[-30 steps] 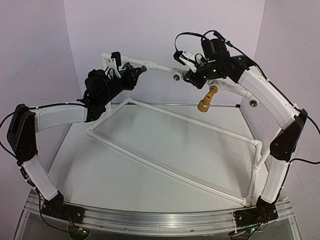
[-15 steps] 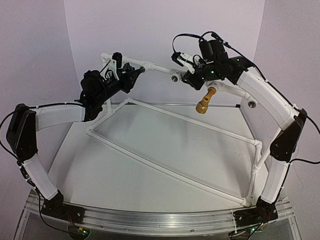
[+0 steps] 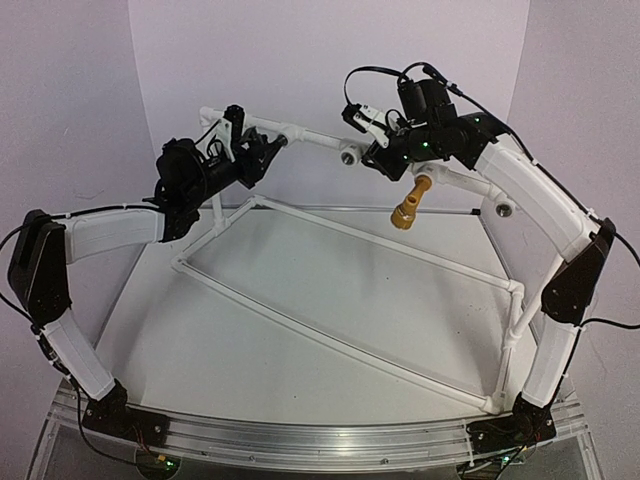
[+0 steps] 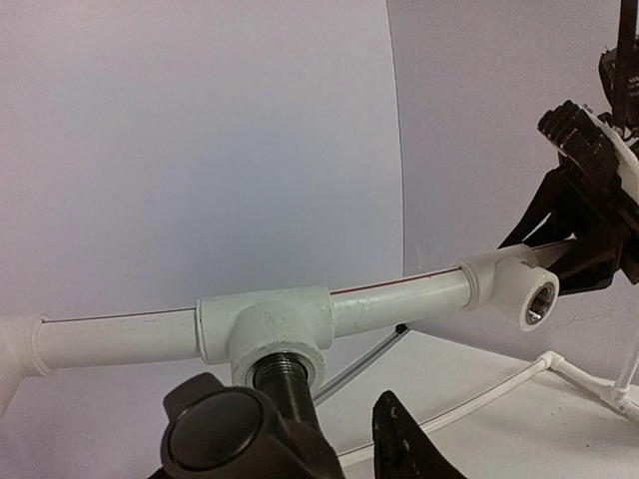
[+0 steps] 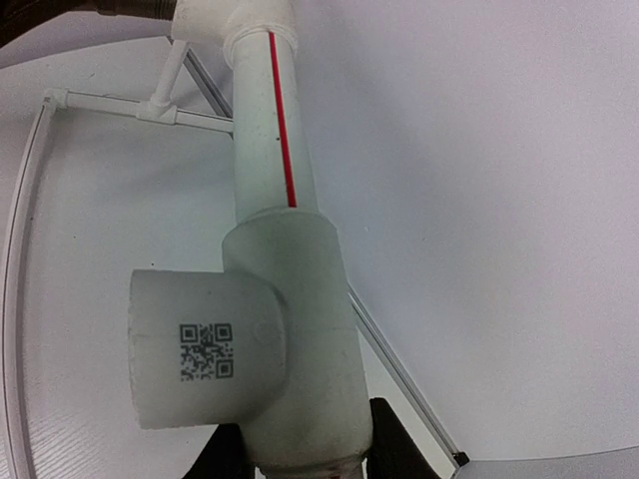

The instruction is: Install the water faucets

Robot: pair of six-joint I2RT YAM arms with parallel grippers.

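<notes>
From above, the brass faucet (image 3: 408, 205) hangs already mounted. Left wrist: the black faucet (image 4: 283, 374) stands in the tee (image 4: 265, 334). I cannot tell the left fingers (image 4: 404, 449) grip, so a tilted turn may cross-thread. Right wrist: the right fingers (image 5: 394, 444) pinch the white pipe (image 5: 275, 170), which may slip.

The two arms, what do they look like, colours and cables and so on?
Both the left arm and right arm have white boxy links between black joints. A black cable loops above the right wrist, where a green light glows. The left end effector is black.
</notes>
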